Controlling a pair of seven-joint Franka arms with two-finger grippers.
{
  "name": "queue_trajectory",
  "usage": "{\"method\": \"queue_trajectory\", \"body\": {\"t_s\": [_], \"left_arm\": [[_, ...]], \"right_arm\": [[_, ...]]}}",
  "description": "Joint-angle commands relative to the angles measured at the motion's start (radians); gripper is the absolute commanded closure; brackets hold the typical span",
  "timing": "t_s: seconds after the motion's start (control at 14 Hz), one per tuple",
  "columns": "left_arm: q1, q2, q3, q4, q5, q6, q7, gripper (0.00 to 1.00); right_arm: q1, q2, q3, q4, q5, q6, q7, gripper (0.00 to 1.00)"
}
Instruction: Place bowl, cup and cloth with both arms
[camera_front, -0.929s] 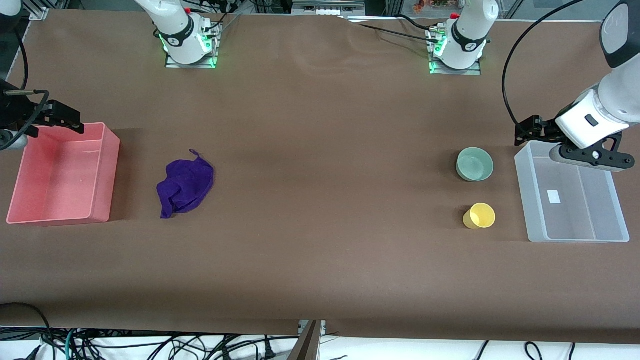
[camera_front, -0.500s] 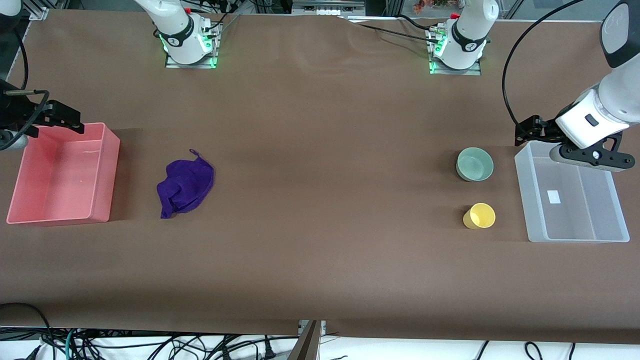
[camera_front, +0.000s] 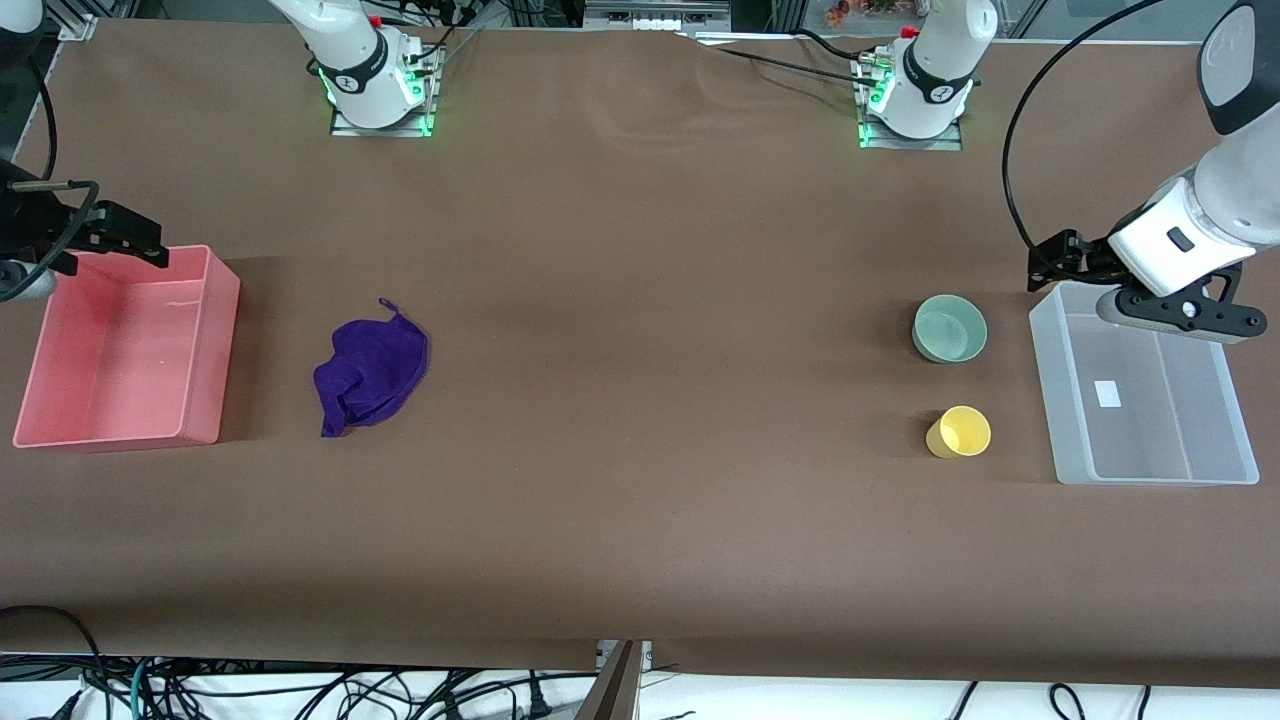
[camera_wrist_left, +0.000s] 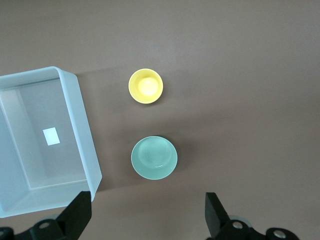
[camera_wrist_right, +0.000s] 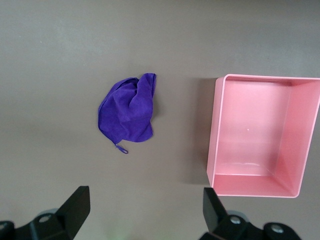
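- Hanging up in the air at its own end of the table, the left gripper (camera_wrist_left: 145, 212) has its 2 fingers (camera_wrist_left: 77, 215) spread wide with nothing between them. In the front view it sits over the table right by the farther corner of the clear bin (camera_front: 1050, 400).
- The right gripper (camera_wrist_right: 142, 210) is pretty much the mirror of that: fingers (camera_wrist_right: 75, 205) wide apart, empty, up over the farther edge of the pink bin (camera_front: 205, 350) at the right arm's end of the table.
- The bowl (camera_front: 949, 328) is mint green, upright and empty, sitting on the brown table (camera_front: 640, 500) just beside the clear bin but not touching it.
- The cup (camera_front: 959, 432) is yellow, upright, mouth up. It's nearer to the front camera than the bowl, with a clear gap between the 2, and it's also beside the clear bin.
- Both show up nicely from the left wrist camera, bowl (camera_wrist_left: 154, 157) and cup (camera_wrist_left: 145, 86) in a row alongside the bin's long wall (camera_wrist_left: 82, 135).
- The clear bin has only a small white label on its floor.
- The cloth (camera_front: 370, 373) is a crumpled purple heap lying flat on the table near the pink bin, apart from it, with its little loop sticking out at the farther corner.
- The right wrist view shows the same thing: cloth (camera_wrist_right: 127, 112) bunched up beside the pink bin (camera_wrist_right: 215, 150).
- The 2 groups are well apart, bowl and cup at the left arm's end, cloth at the right arm's end.
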Motion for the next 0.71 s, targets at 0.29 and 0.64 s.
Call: {"method": "queue_trajectory", "body": {"t_s": [0.29,0.64], "left_arm": [[0.016,0.005,-0.002,-0.103,-0.014,-0.036,0.037,0.0],[0.019,0.017,-0.003,-0.336,0.081,0.2,0.11,0.0]], "right_arm": [[0.004,-0.003,-0.001,-0.002,-0.001,0.012,0.003,0.0],[-0.004,-0.005,-0.003,-0.002,0.002,0.013,0.004,0.0]]}}
